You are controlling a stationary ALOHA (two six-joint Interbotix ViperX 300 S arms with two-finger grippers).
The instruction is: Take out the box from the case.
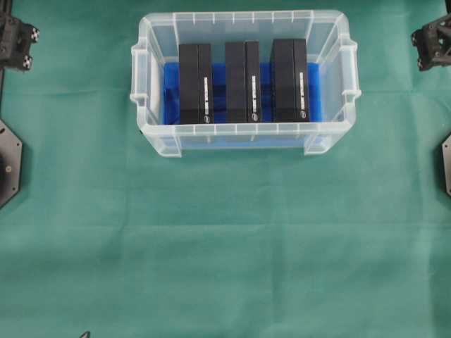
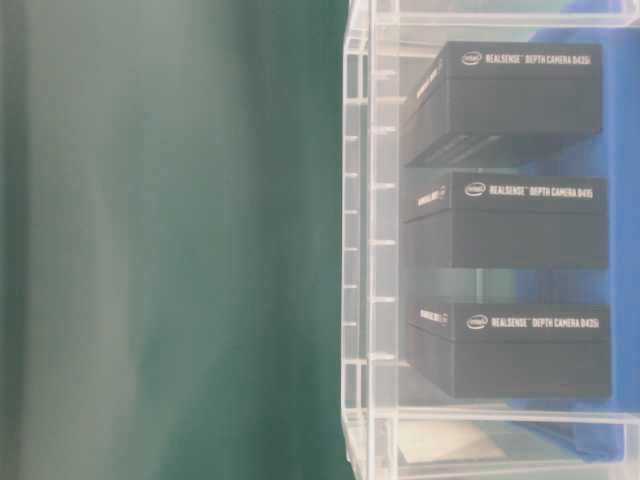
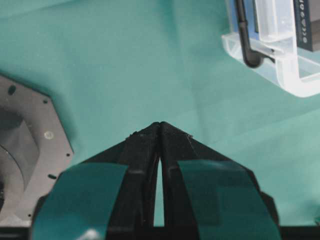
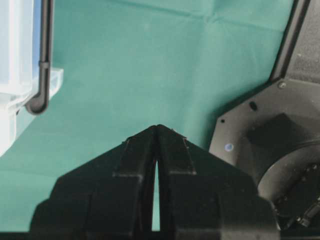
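Translucent plastic case (image 1: 243, 28) holding three black RealSense boxes (image 1: 195, 83) upright, my left gripper (image 3: 160, 125) and right gripper (image 4: 158, 127) outside it, jaws fully closed, empty.

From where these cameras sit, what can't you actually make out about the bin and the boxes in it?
- Overhead view: white print on the three black boxes is too small to read.
- Table-level view: the case is cut off by the right edge.
- Left wrist view: only a corner of the case shows; the shut left gripper fills the foreground.
- Right wrist view: the right gripper, shut, likewise.
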